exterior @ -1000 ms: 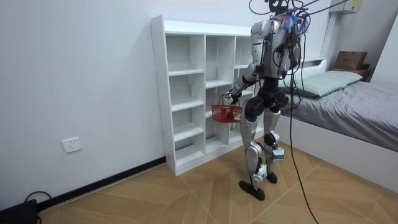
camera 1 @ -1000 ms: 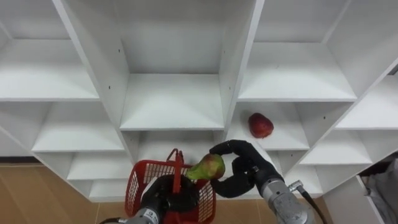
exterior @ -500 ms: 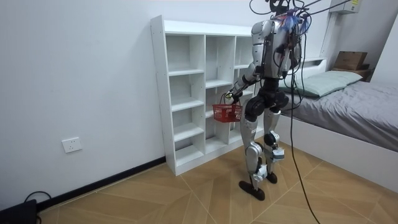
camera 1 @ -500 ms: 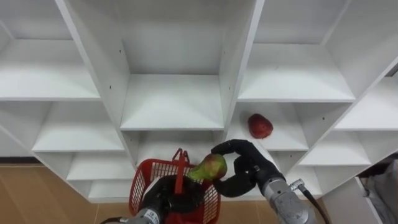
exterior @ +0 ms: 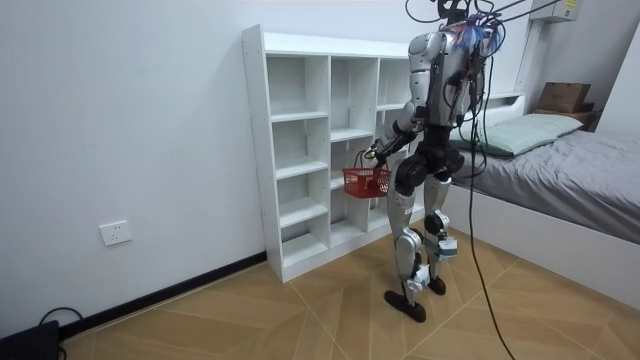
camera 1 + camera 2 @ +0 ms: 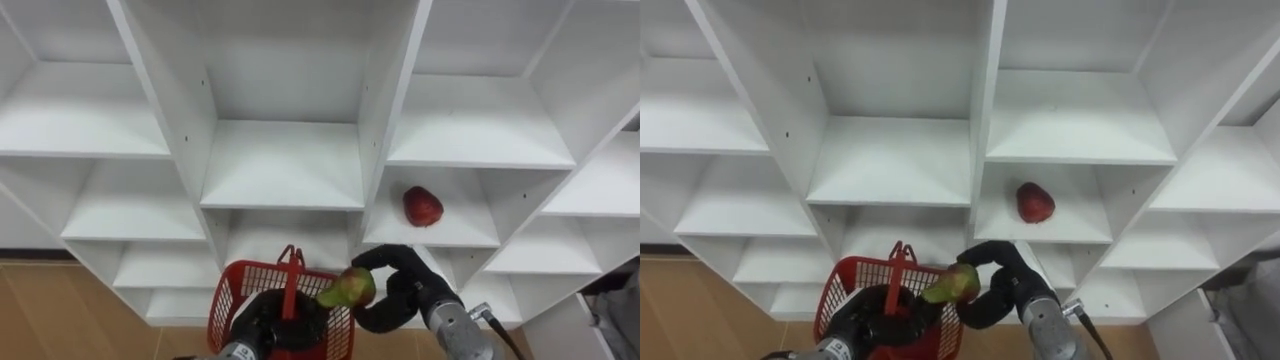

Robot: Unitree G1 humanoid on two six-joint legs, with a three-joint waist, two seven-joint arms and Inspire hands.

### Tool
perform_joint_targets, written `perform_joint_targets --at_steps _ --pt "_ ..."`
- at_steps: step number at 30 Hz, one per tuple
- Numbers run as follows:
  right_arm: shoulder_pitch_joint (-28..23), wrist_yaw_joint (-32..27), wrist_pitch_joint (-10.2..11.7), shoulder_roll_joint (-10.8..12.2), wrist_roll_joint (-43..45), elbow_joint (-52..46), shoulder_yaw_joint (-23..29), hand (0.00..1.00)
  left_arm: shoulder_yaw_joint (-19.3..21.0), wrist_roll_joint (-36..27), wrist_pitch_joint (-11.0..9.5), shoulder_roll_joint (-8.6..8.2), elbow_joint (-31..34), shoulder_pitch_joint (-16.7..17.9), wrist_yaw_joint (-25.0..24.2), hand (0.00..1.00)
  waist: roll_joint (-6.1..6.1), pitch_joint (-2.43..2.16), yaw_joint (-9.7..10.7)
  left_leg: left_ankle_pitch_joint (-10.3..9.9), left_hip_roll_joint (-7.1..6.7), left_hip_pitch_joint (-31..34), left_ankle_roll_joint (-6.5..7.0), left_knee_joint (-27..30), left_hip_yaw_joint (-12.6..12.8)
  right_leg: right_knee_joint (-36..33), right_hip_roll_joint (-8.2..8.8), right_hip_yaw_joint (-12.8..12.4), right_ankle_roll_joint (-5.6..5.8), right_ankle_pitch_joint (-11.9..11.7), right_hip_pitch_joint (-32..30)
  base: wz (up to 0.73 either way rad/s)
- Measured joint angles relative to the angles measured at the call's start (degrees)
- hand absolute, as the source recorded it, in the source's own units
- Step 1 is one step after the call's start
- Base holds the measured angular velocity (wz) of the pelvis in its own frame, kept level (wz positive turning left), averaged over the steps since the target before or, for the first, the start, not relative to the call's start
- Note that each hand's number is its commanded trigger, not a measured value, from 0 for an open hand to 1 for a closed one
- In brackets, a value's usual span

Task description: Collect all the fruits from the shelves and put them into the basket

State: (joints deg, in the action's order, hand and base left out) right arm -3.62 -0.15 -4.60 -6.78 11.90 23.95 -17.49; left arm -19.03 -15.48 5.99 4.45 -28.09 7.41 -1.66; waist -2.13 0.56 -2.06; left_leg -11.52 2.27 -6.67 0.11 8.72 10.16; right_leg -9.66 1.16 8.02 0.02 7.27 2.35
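Green-red fruit [image 6: 347,289] is up in the R hand [image 6: 400,297], fingers and thumb curled round it, just over the rim of the red basket [image 6: 232,300]. L hand [image 6: 262,325] is clamped on the basket handle, robot standing at the white closet [image 6: 285,165]. Red fruit [image 6: 423,206] lies on a shelf further in, well apart.

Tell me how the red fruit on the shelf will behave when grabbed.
The red fruit looks rounded, so a nudge would probably roll it along the flat shelf. Its skin looks smooth, so it may slip in a loose grip. It takes up little of its compartment, so it is likely light.
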Motion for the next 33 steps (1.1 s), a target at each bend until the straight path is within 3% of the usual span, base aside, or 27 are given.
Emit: perform_joint_targets --at_steps 7,18,33 --pt "0.2 -0.6 -0.5 0.9 -0.2 3.8 0.8 1.00 -0.2 0.0 0.0 0.78 0.0 0.1 0.0 1.00 -0.23 -0.04 0.0 0.0 0.00 -0.6 0.00 0.0 0.0 0.1 -0.04 0.1 0.04 0.1 0.8 0.00" --pt "2.5 -1.2 -0.5 1.3 1.5 8.1 0.9 1.00 -0.4 0.3 0.0 0.78 0.0 0.3 -0.1 1.00 0.02 0.29 0.1 0.0 -0.07 -0.5 0.00 -0.1 -1.0 0.2 -0.04 0.4 0.09 0.2 1.0 0.02" --pt "4.9 -1.7 -0.4 2.7 4.5 8.9 0.6 1.00 -1.0 2.6 -0.1 0.43 -2.4 0.8 -1.8 1.00 -0.20 0.38 -0.1 0.0 -0.51 0.0 0.05 0.0 -2.3 0.1 0.42 1.6 0.29 0.5 0.9 0.04"
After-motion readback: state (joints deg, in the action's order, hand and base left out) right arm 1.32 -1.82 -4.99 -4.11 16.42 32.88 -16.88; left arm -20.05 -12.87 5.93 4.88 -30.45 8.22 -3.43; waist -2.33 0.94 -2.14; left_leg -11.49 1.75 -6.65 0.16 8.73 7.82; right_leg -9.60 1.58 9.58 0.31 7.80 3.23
